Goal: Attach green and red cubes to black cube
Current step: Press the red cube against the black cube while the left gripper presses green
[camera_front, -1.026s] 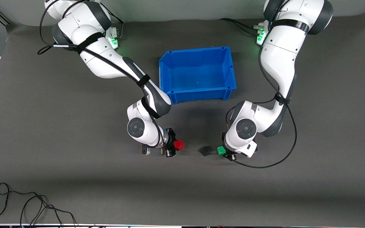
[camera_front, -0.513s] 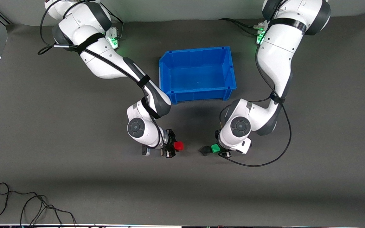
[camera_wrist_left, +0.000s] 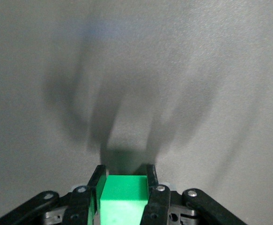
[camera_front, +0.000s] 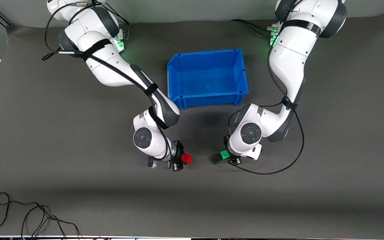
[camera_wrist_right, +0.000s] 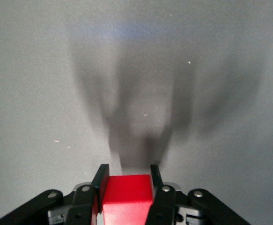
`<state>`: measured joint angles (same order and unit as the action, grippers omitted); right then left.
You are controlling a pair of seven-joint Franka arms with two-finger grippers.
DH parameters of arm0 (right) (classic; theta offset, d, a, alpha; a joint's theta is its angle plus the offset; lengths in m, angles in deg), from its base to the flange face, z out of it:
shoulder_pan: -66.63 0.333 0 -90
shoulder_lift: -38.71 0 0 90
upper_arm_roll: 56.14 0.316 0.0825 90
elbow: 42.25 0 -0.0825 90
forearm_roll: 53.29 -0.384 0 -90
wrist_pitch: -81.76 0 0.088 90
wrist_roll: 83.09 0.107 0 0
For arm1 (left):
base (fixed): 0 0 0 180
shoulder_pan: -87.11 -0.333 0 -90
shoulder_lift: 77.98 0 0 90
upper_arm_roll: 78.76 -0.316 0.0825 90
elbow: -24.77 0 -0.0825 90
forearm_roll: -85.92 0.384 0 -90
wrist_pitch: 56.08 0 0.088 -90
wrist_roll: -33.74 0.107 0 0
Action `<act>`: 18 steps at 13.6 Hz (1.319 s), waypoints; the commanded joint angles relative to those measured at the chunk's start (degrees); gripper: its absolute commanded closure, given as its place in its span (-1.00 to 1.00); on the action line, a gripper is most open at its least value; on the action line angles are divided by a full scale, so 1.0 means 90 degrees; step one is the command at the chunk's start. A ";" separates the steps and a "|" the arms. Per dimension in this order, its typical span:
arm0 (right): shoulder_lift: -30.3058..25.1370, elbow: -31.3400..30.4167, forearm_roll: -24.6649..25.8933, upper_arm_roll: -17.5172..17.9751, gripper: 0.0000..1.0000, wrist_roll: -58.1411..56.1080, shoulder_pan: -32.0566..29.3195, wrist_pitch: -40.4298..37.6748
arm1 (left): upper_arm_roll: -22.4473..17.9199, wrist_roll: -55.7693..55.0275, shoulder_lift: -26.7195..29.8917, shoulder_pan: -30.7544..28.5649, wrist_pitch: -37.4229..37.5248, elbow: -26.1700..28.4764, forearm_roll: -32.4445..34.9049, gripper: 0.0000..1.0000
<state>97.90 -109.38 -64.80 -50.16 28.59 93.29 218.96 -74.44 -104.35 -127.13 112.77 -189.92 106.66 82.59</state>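
Observation:
My left gripper (camera_front: 228, 154) is shut on the green cube (camera_front: 224, 154), low over the mat, and the cube's face rests against the black cube (camera_front: 215, 159). The black cube lies on the mat in the middle, nearer the front camera than the blue bin. In the left wrist view the green cube (camera_wrist_left: 124, 199) sits between the fingers of the left gripper (camera_wrist_left: 125, 178). My right gripper (camera_front: 183, 159) is shut on the red cube (camera_front: 187, 158), low over the mat, a gap away from the black cube. The right wrist view shows the red cube (camera_wrist_right: 127, 197) in the right gripper (camera_wrist_right: 128, 177).
An empty blue bin (camera_front: 242, 71) stands on the grey mat between the two arms, farther from the front camera than the cubes. A loose black cable (camera_front: 28, 216) lies at the mat's near edge, toward the right arm's end.
My left gripper has carried the green cube toward the right arm's end until it meets the black cube. My right gripper has shifted slightly with the red cube.

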 commanded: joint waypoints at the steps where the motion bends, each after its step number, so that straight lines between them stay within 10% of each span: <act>1: 0.0210 0.0320 0.0107 -0.0020 1.00 -0.0025 0.0026 0.0010 | -0.0031 -0.0242 -0.0126 0.0136 0.0017 -0.0193 -0.0049 1.00; 18: 0.0435 0.0584 0.0488 -0.0419 1.00 0.0648 0.0739 -0.0068 | -0.0040 -0.0174 -0.0253 0.0468 0.0066 -0.0486 0.0029 1.00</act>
<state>100.83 -106.09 -61.87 -52.24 32.51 99.52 219.96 -74.03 -105.26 -128.66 115.86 -189.98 103.84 82.63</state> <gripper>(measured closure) 0.604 0.608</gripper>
